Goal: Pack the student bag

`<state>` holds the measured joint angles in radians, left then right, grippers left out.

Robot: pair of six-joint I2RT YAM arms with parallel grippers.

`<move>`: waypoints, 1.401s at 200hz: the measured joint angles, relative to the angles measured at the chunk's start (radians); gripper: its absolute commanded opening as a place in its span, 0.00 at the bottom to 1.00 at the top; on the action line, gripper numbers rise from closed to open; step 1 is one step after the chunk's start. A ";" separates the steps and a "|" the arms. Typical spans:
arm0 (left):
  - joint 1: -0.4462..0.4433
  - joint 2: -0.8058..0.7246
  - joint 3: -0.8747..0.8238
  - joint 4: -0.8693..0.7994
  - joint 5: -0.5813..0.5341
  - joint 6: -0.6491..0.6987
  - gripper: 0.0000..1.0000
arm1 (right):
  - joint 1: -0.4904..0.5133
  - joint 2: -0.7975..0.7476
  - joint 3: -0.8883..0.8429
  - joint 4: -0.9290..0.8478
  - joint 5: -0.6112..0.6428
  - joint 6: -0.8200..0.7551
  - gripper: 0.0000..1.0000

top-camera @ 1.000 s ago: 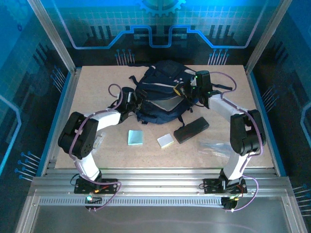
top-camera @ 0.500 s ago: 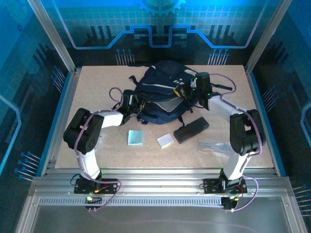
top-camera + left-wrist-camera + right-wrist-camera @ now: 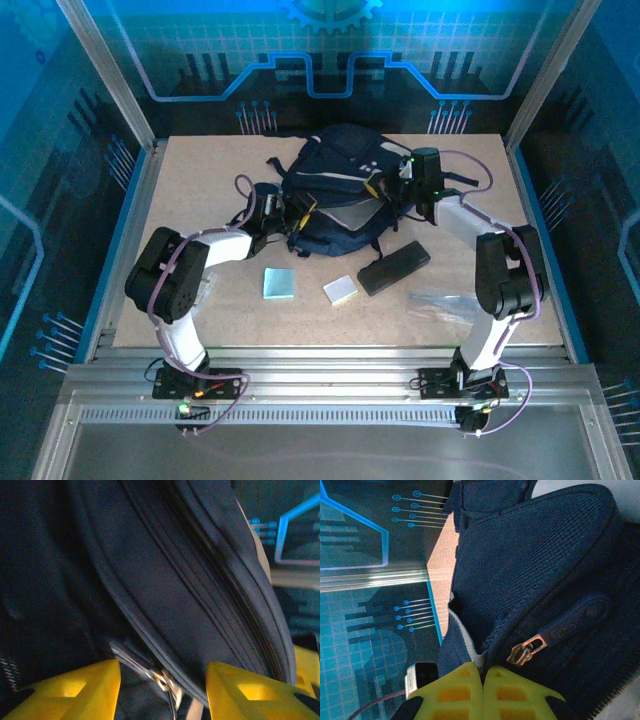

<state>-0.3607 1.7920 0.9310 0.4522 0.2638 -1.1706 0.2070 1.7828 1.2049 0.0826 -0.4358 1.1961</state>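
Currently, your student bag (image 3: 335, 190) lies at 12 o'clock on the surface (image 3: 200, 170). Your left tool (image 3: 292, 213) stands spread astride the zipper pull (image 3: 170, 687) at the bag's 8 o'clock. Your right tool (image 3: 482, 672) is pressed together, pinching the opening edge at 2 o'clock.

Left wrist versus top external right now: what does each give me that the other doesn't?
Left wrist: a metal zipper pull between the open left tool's yellow fingers, touched by neither. Top external: the black pencil case, a pale blue pad and a small white block lying on the table, outside the student bag. Both: the bag's navy fabric, with the left tool at its side.
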 measured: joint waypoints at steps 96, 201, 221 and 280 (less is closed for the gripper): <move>-0.019 -0.176 0.157 -0.544 -0.120 0.797 0.56 | -0.012 0.001 0.002 -0.015 -0.034 -0.056 0.00; -0.008 0.075 0.331 -0.564 -0.108 1.043 0.63 | -0.019 0.006 0.014 -0.022 -0.044 -0.064 0.00; -0.004 0.076 0.336 -0.562 -0.060 1.032 0.57 | -0.021 0.006 0.015 -0.022 -0.044 -0.064 0.00; -0.009 0.058 0.328 -0.563 -0.011 0.987 0.45 | -0.023 0.008 0.027 -0.030 -0.045 -0.064 0.00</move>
<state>-0.3695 1.8503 1.2591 -0.1104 0.2523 -0.1833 0.1837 1.7905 1.2324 0.0525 -0.4808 1.1316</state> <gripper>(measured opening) 0.480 0.062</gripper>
